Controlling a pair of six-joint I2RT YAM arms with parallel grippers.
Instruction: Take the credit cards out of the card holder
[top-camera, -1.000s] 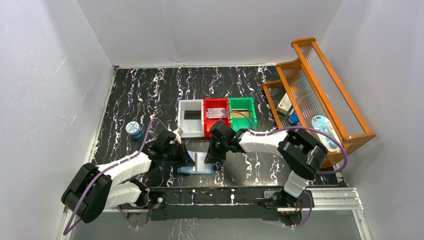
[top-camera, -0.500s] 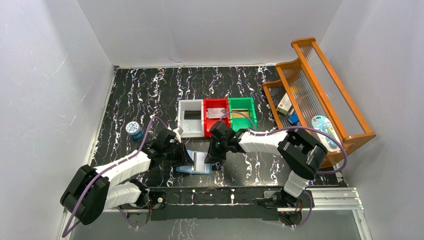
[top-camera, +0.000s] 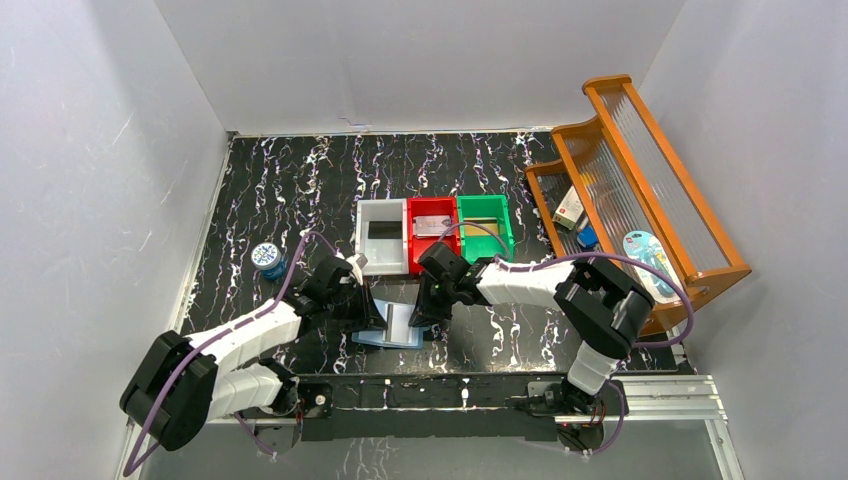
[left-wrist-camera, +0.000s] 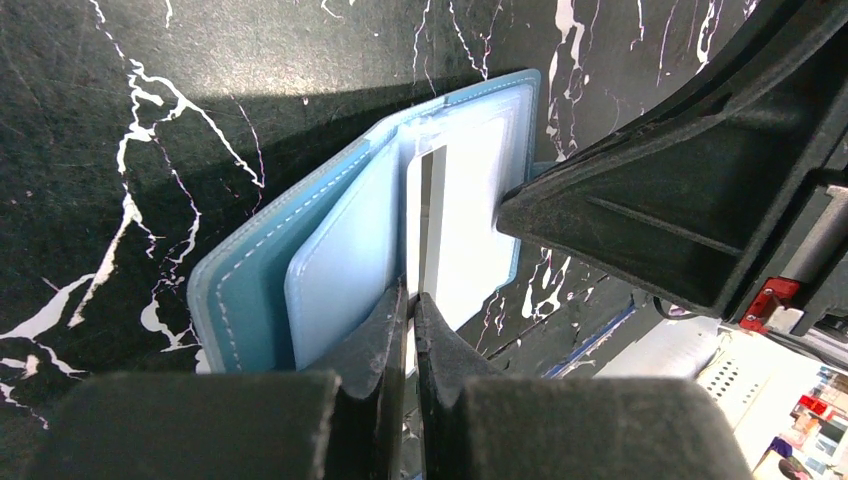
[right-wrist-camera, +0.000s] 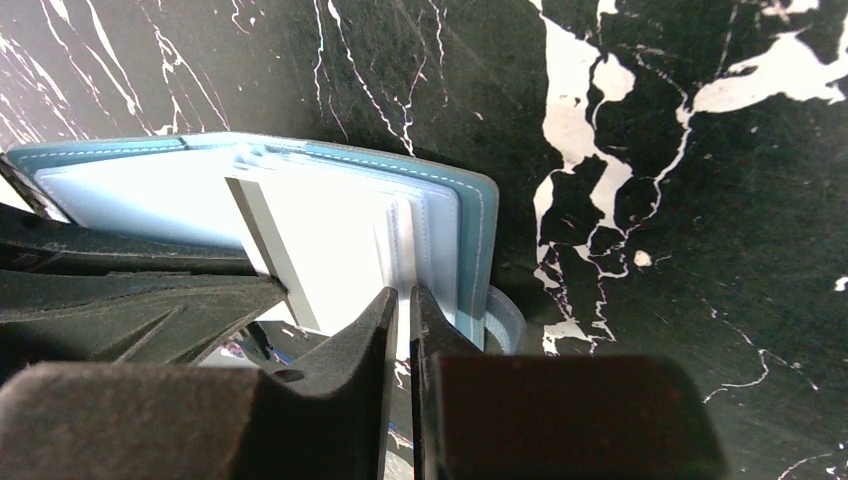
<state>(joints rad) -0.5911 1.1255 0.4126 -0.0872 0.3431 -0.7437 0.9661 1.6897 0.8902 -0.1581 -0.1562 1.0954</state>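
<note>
Edgewise, left pincer (left-wrist-camera: 410, 300) grips grey card (left-wrist-camera: 426, 215) over card holder (left-wrist-camera: 255, 290); print unreadable.

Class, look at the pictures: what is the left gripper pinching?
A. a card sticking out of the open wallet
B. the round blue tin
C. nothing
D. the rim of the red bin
A: the left wrist view shows the left gripper shut on a pale card that stands out of the open wallet.
</note>
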